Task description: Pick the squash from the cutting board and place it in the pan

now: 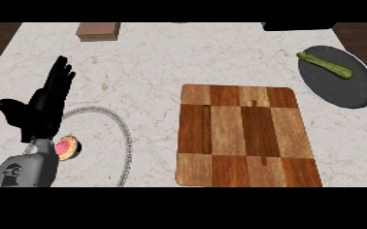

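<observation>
A: Surface?
B: Pale marbled tabletop (179, 58), faint brown veining, fills nearly the whole view.
A: Anything beyond it?
B: Dark brown strips at the far left corner (8, 31) and far right corner (353, 31), maybe wood floor. Light's even.

We are seeing the squash (326, 65) lying in the pan (331, 87), which is sitting right of and behind the board (246, 136). Far left of the board, our left hand (44, 106) is hovering over a plate (123, 131); a block (98, 31) is lying behind, at the far left.
</observation>
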You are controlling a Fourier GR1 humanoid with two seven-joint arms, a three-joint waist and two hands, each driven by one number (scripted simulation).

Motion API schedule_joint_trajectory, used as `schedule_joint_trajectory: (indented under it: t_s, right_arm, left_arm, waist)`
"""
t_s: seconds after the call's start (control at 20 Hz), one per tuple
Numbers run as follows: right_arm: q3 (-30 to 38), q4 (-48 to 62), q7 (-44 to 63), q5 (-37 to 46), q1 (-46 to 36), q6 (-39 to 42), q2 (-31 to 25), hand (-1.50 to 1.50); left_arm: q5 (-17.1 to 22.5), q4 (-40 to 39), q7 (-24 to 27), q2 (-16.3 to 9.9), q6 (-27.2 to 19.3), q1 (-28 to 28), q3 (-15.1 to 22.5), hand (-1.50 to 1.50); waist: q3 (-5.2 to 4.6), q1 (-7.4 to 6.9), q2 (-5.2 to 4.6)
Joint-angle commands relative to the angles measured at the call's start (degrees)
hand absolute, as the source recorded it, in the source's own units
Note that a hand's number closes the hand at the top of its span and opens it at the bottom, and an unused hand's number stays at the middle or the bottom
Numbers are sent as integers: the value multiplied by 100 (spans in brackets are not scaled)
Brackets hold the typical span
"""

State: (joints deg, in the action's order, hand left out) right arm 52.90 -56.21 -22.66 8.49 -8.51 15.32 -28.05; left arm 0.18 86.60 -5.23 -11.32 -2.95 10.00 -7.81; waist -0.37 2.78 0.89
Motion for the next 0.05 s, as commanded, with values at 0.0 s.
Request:
schedule_joint_trajectory:
  t_s: [0.0]
  right_arm:
    - [-78,-1815,1071,-214,460,-33,586,-150]
  left_arm:
    - [78,42,-94,-32,73,40,-30,0]
  waist:
    - [8,-107,-33]
